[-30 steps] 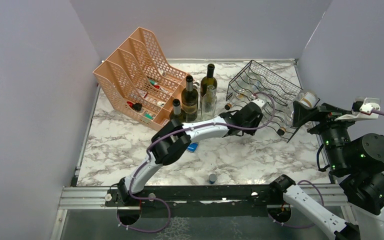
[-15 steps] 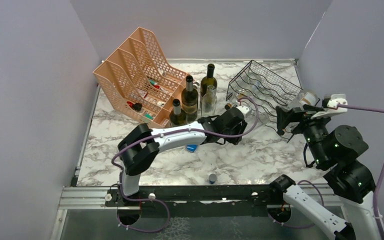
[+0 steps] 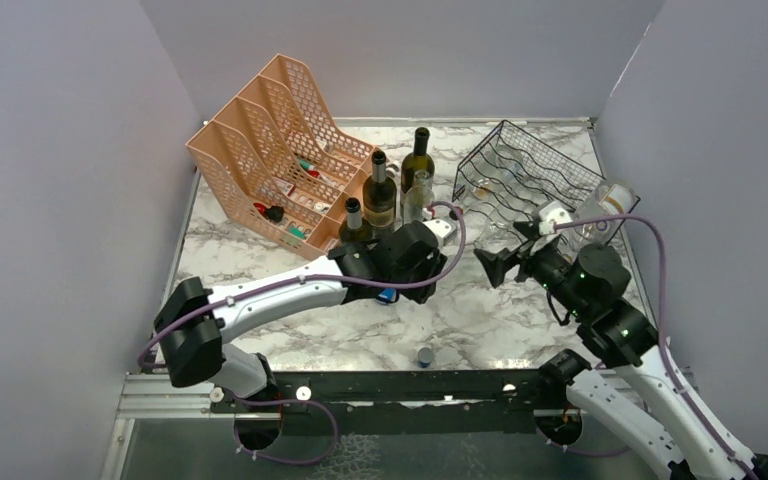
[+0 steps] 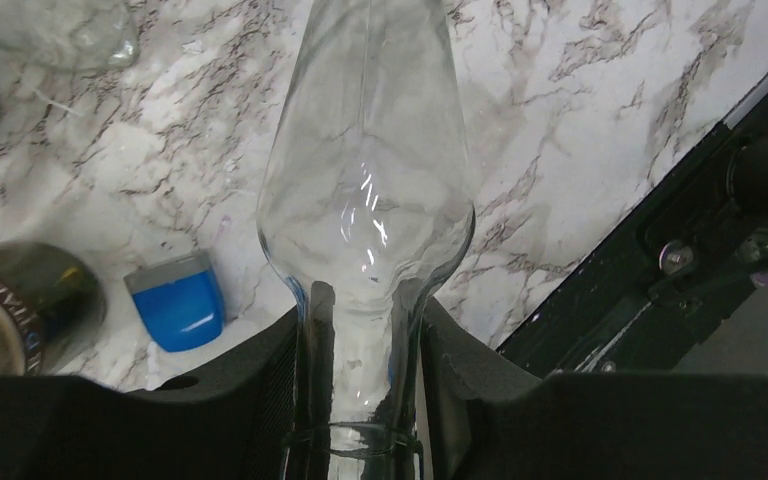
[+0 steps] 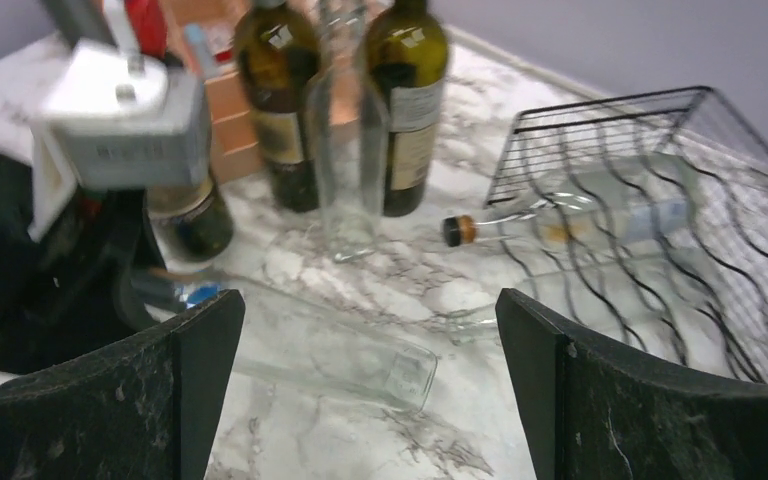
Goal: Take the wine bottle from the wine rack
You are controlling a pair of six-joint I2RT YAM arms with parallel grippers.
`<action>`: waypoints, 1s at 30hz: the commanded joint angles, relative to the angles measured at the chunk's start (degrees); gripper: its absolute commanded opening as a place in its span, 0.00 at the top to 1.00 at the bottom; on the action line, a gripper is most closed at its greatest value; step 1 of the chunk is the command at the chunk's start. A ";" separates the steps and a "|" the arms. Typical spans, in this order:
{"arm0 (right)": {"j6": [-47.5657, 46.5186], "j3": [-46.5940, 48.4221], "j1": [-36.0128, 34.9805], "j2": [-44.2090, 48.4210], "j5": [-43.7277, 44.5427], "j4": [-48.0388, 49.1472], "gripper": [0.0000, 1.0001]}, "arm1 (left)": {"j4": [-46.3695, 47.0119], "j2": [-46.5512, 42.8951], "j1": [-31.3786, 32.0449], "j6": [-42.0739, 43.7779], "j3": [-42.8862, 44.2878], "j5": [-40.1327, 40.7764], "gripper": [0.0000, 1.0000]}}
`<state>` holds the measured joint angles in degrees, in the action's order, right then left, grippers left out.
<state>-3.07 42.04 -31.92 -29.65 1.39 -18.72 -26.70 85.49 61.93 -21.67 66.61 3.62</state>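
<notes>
Seen from above, the left gripper (image 3: 438,258) sits off the wine rack (image 3: 530,170); its wrist view shows jaws clenched on the clear wine bottle (image 4: 365,200) at the neck, body pointing straight ahead; the right gripper (image 5: 370,325), spread empty, sees the bottle lying crosswise below.

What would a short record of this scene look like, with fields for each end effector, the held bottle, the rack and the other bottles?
left end effector: shut on the neck of the clear bottle
clear bottle: held roughly level, out of the wine rack and to its left
right end effector: open, empty, looking toward the rack
wine rack: black wire, at least one capped bottle lying in it
standing bottles: three dark, one clear, between the peach organizer and the rack
</notes>
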 commanded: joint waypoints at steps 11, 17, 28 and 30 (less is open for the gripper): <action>-22.72 -16.45 -0.22 -14.01 -47.53 30.75 0.10 | -6.84 -14.65 -0.50 7.35 -3.33 4.09 1.00; -24.45 -19.81 -0.96 -22.67 -54.08 40.79 0.00 | -7.07 -16.81 -0.50 8.13 -4.32 2.49 1.00; -20.84 -21.80 -9.19 -35.62 -43.68 60.03 0.04 | -8.06 -17.86 -0.50 8.20 -3.81 0.88 1.00; -20.35 -21.05 -9.75 -37.09 -43.05 60.35 0.11 | -8.28 -17.90 -0.50 7.74 -3.77 0.93 1.00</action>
<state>-25.89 21.02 -40.21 -64.69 -43.88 33.21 -38.85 69.84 61.52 -13.89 62.00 5.48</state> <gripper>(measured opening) 0.938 0.366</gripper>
